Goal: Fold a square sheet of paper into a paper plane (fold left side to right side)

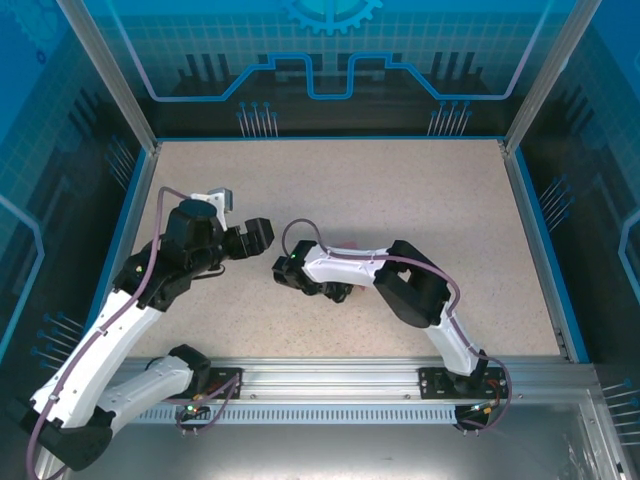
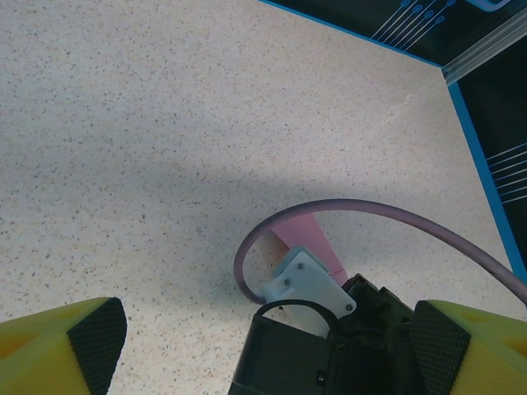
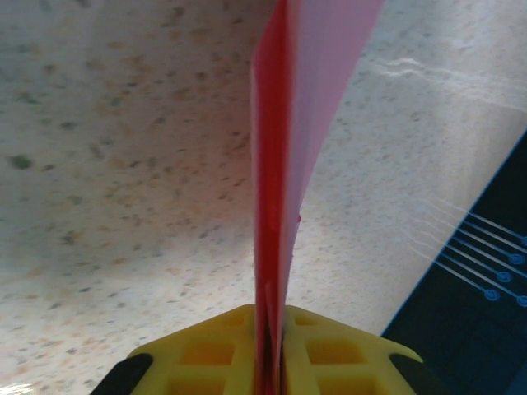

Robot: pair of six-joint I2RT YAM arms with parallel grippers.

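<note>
The right gripper (image 3: 270,352) is clamped tight on the square sheet of paper (image 3: 284,164), which is seen edge-on and cut off at the frame's top. The left gripper (image 1: 252,237) hangs wide open and empty just beside it, and in its wrist view the right wrist hides most of the sheet.

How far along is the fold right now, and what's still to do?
Done: the sheet of paper looks doubled over, two layers meeting in the right gripper. In hand: that gripper is shut on it, paper standing edge-on. Still to do: flatten the crease and make the later folds; no pointed plane shape shows yet, and the left gripper is open, holding nothing.
</note>
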